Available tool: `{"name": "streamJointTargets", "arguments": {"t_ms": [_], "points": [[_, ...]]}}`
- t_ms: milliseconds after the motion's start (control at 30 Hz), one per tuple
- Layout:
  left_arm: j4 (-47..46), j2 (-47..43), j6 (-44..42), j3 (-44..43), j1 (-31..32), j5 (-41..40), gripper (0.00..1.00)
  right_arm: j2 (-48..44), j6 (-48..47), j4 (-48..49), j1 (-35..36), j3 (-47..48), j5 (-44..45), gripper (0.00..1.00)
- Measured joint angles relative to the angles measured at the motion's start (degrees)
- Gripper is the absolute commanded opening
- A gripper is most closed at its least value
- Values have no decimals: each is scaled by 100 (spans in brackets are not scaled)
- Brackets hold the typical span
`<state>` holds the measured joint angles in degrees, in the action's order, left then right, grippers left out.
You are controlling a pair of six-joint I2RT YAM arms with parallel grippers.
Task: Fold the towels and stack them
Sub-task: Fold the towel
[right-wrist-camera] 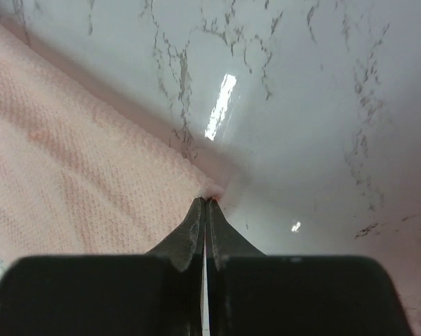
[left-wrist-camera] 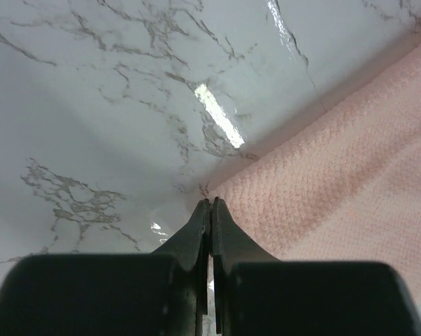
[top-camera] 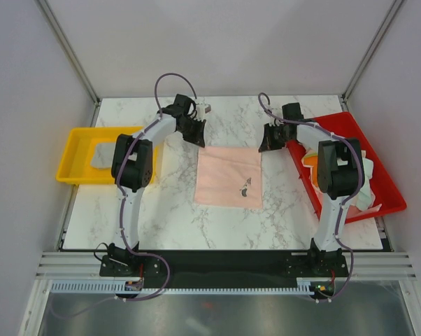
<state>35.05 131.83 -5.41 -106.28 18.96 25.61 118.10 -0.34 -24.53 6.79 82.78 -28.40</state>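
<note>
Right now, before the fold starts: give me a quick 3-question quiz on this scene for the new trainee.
1. True or false: the left gripper and the right gripper are each shut on a far corner of the pink towel.
2. The heaped towels lie: A) in the red tray B) hanging from the left gripper C) on the pink towel.
3. Fill in: the left-side tray is ___ in colour.
Key: 1 true; 2 A; 3 yellow.
</note>
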Motion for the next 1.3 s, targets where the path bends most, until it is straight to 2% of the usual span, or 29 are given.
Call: {"name": "streamJointTargets", "arguments": {"t_ms": [200,567,867,1300], "points": [[-179,2,72,-177,-11,-133,2,0,37,450,0,55,140,0],[-601,-341,214,140,-2,-164,2,-234,59,1080,0,-319,289,0],[-1019,-1086,385,1016,7,-94,2,-1126,254,1729,2,-1060,306,0],[-1692,-2181,796,2391,127,61,2,-2258,678,2151,7,-2225,330,0]]}}
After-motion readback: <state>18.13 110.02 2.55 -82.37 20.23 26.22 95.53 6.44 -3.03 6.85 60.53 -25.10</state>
